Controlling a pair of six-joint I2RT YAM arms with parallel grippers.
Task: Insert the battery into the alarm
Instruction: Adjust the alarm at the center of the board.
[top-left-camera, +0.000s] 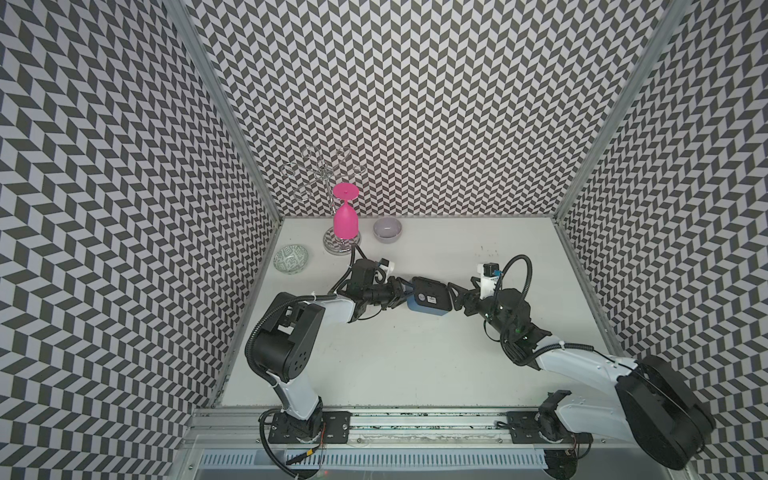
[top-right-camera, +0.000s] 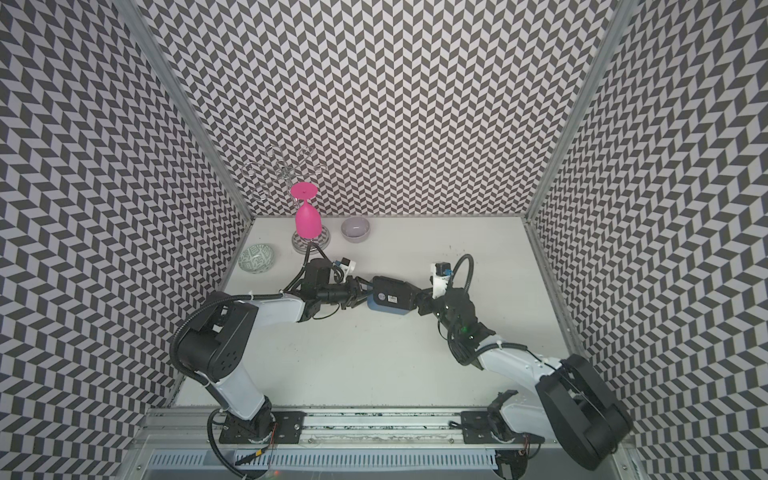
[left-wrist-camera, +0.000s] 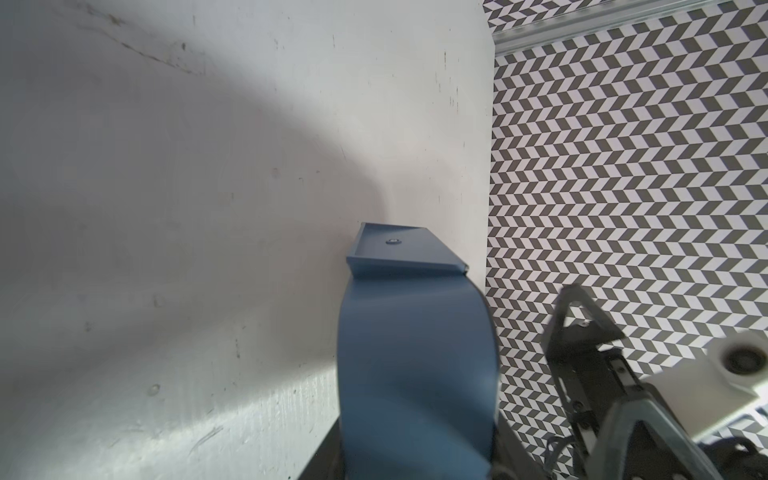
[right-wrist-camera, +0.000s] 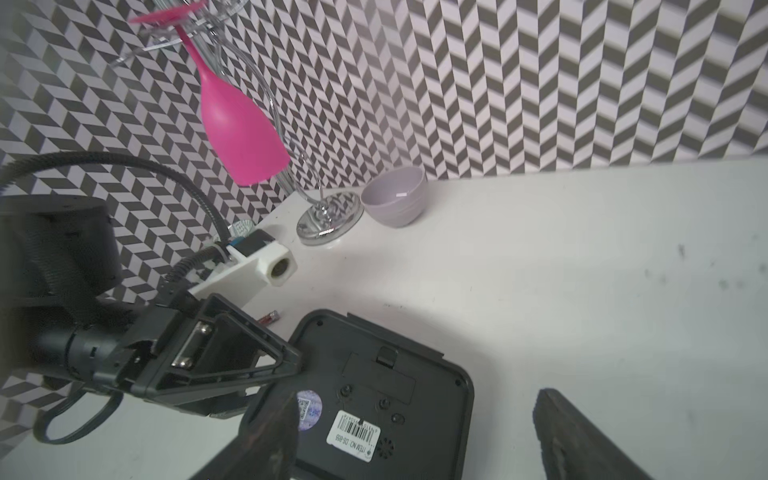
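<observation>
The alarm is at mid-table, face down, its black back and white label turned up. My left gripper is shut on its left edge; the blue casing fills the space between the jaws in the left wrist view. My right gripper stands open at the alarm's right side, one finger over the black back, the other over bare table. The battery, a tiny reddish cylinder, lies on the table just behind the left gripper's fingers. It is hidden in both top views.
A pink glass hangs upside down on a chrome rack at the back left. A grey bowl stands beside the rack, and a green patterned bowl sits by the left wall. Patterned walls enclose the table on three sides.
</observation>
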